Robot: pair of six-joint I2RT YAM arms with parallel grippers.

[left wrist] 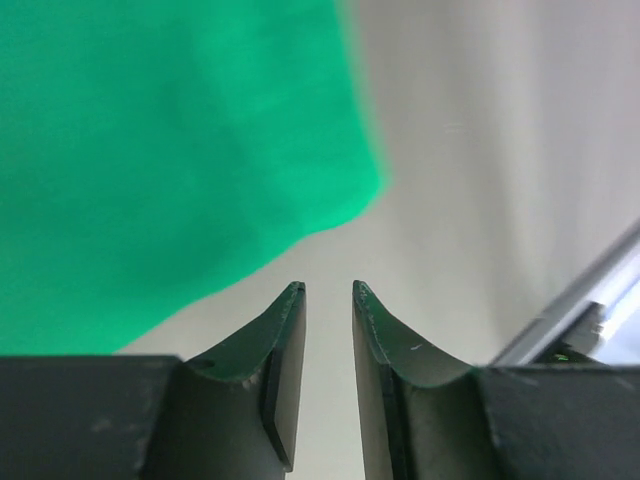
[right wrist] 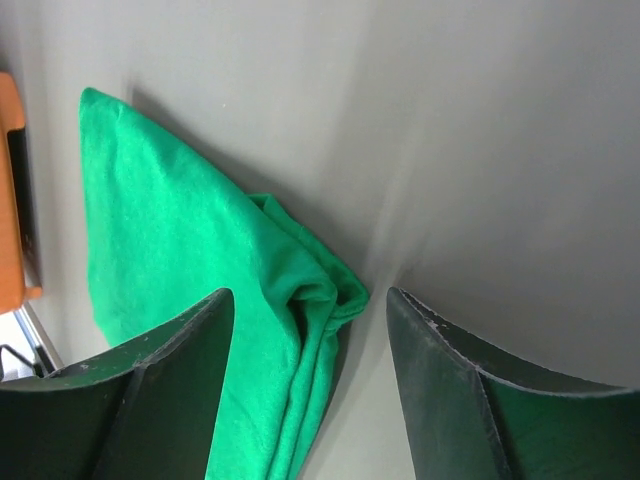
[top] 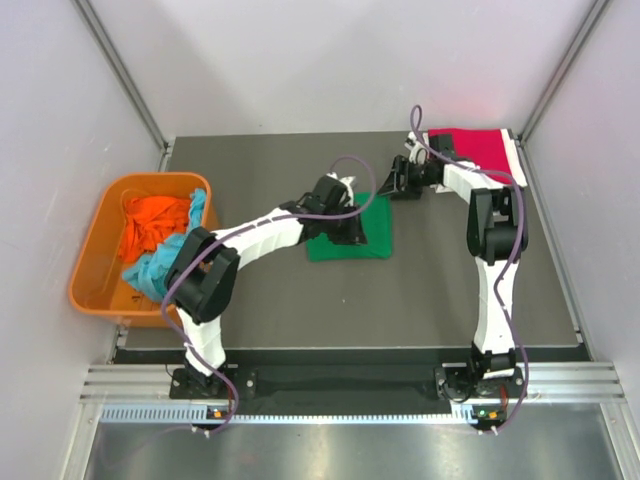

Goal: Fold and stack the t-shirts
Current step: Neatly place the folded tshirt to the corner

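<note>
Green folded t-shirt (top: 378, 236) on dark table (top: 400, 310), crimson t-shirt (top: 470, 150) beyond

The left arm (top: 250, 235) reaches forward and inward from a raised elbow, wrist tipped down. The left gripper (left wrist: 328, 292) has its jaws a narrow gap apart, with nothing between them. The right arm (top: 490, 270) rises, then folds inward. The right gripper (right wrist: 310, 298), just beyond the left one, has its jaws spread wide.
</note>
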